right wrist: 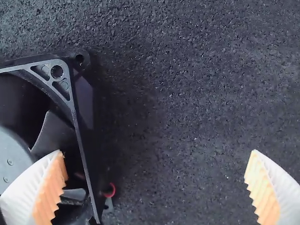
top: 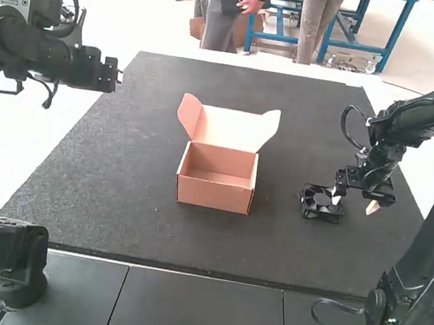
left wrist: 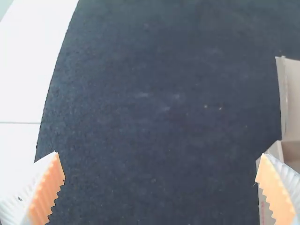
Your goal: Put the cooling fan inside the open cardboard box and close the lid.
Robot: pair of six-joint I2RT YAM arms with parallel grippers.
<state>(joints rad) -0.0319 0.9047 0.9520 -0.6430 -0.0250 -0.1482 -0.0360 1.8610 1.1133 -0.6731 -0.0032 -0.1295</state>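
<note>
The cardboard box (top: 215, 180) stands open near the middle of the black mat (top: 117, 181), its brown walls plain on the sides that face the high view. Its lid (top: 230, 128) is raised at the far side, with a small tab at each end. The cooling fan (top: 321, 204) lies flat on the mat to the right of the box, apart from it, outside the box. The right gripper (top: 353, 199) hangs over the fan's right edge with its jaws spread wide. In the right wrist view one ribbed white finger with an orange pad (right wrist: 40, 187) sits over the fan's blades, inside the black frame, while the other is out over bare mat. Whether the near finger touches the fan cannot be told. A bit of red wire (right wrist: 108, 190) shows at the frame's edge. The left gripper (top: 114, 74) is held up over the mat's far left part, well apart from the box. Its jaws are spread too, and a corner of the box shows at the edge of the left wrist view.
</note>
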